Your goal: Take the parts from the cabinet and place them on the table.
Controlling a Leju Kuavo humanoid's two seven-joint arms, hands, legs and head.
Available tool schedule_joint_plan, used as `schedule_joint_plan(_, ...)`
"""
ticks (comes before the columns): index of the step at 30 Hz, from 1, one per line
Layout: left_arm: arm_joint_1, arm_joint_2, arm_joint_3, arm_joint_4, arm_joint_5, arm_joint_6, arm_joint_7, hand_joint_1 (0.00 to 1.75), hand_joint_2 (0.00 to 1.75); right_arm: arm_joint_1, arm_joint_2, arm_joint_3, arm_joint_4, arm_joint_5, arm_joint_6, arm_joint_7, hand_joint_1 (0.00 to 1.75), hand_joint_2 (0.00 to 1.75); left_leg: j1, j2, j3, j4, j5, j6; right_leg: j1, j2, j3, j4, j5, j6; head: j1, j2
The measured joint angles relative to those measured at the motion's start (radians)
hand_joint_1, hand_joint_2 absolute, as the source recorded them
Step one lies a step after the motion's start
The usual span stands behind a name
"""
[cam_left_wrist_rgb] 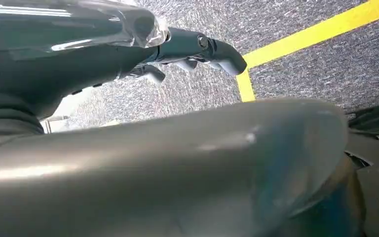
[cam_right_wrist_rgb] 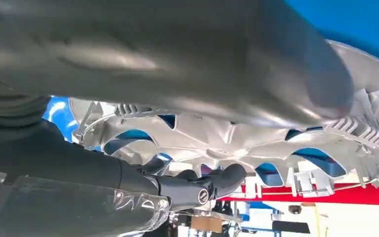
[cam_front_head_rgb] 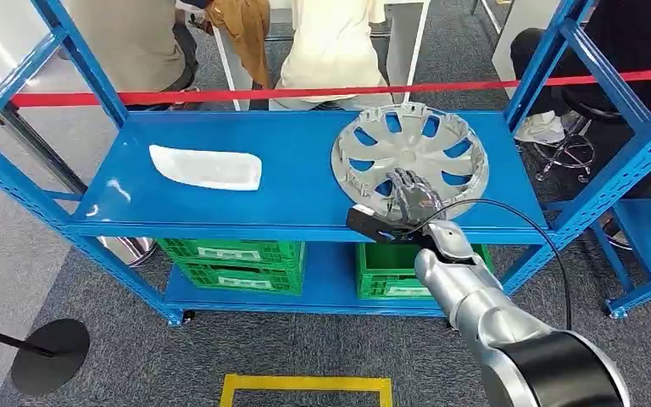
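On the blue shelf (cam_front_head_rgb: pixel 220 212): 1 silver hubcap (cam_front_head_rgb: pixel 407 136), 1 white panel (cam_front_head_rgb: pixel 206 167); below, at least 3 green crates (cam_front_head_rgb: pixel 233 264).

Looks like an industrial test or demo bay for car parts, not a home or shop. Evidence: blue steel shelving rack (cam_front_head_rgb: pixel 305 227) with bolt-together uprights, green plastic crates (cam_front_head_rgb: pixel 236 263) stacked on its bottom shelf, a silver wheel cover (cam_front_head_rgb: pixel 410 153) and a white moulded part (cam_front_head_rgb: pixel 207 167) on the top shelf. Grey carpet floor (cam_front_head_rgb: pixel 322 352) with yellow tape marking (cam_front_head_rgb: pixel 305 383) for a standing spot. Red barrier tape (cam_front_head_rgb: pixel 305 92) runs behind the rack, black stanchion base (cam_front_head_rgb: pixel 50 354) at left. People seated on stools behind the tape, a second blue rack (cam_front_head_rgb: pixel 644 161) at right.
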Motion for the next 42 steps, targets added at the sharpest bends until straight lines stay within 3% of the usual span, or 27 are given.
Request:
schedule_joint_plan(3, 0.000, -0.001, 0.000, 0.000, 0.000, 0.000, 0.000, 0.00, 0.00, 0.000, 0.000, 0.000, 0.000, 0.000, 0.000, 0.000, 0.00, 0.00, 0.004, 0.000, 0.000, -0.001, -0.001, -0.027, 0.003, 0.000, 0.000, 0.001, -0.001, -0.001, 0.000, 0.000)
schedule_joint_plan(11, 0.001, -0.002, 0.000, 0.000, -0.002, 0.001, 0.000, 0.00, 0.00, -0.002, 0.003, 0.000, 0.000, 0.013, 0.004, 0.006, 0.00, 0.00, 0.002, 0.000, -0.001, 0.003, -0.002, -0.029, 0.000, 0.000, 0.003, 0.000, -0.001, -0.001, 0.001, 0.000)
schedule_joint_plan(13, 0.002, -0.002, 0.000, 0.000, -0.003, 0.000, 0.000, 0.00, 0.00, -0.009, 0.004, 0.002, 0.001, 0.046, 0.044, 0.040, 0.00, 0.00, 0.002, -0.001, -0.001, 0.004, -0.003, -0.028, 0.000, -0.001, 0.004, 0.000, -0.001, -0.001, 0.001, 0.000)
schedule_joint_plan(18, 0.002, 0.000, 0.000, 0.000, -0.010, -0.005, 0.000, 0.00, 0.00, -0.033, 0.004, 0.052, 0.010, 0.152, 0.260, 0.163, 0.00, 0.00, 0.001, 0.000, -0.001, 0.005, -0.003, -0.028, -0.001, -0.001, 0.004, 0.000, -0.001, -0.001, 0.000, 0.000)
schedule_joint_plan(28, 0.004, -0.001, 0.000, 0.000, -0.012, -0.017, 0.005, 0.00, 0.00, -0.048, 0.005, 0.108, 0.013, 0.182, 0.292, 0.203, 0.00, 0.00, 0.001, -0.001, -0.001, 0.005, -0.003, -0.028, -0.001, -0.001, 0.004, 0.000, -0.001, -0.001, 0.000, 0.000)
schedule_joint_plan(29, 0.005, -0.003, 0.000, 0.000, -0.012, -0.017, 0.005, 0.00, 0.00, -0.048, 0.005, 0.109, 0.013, 0.182, 0.292, 0.201, 0.00, 1.75, 0.001, -0.001, -0.001, 0.005, -0.003, -0.028, -0.001, -0.001, 0.004, 0.000, -0.001, -0.001, 0.001, 0.000)
schedule_joint_plan(42, 0.006, -0.008, 0.003, 0.000, -0.023, -0.020, 0.008, 0.00, 0.00, -0.047, 0.004, 0.102, 0.013, 0.134, 0.220, 0.134, 0.00, 1.75, 0.001, 0.000, -0.001, 0.005, -0.003, -0.027, -0.001, -0.001, 0.004, 0.000, -0.001, -0.001, 0.000, 0.000)
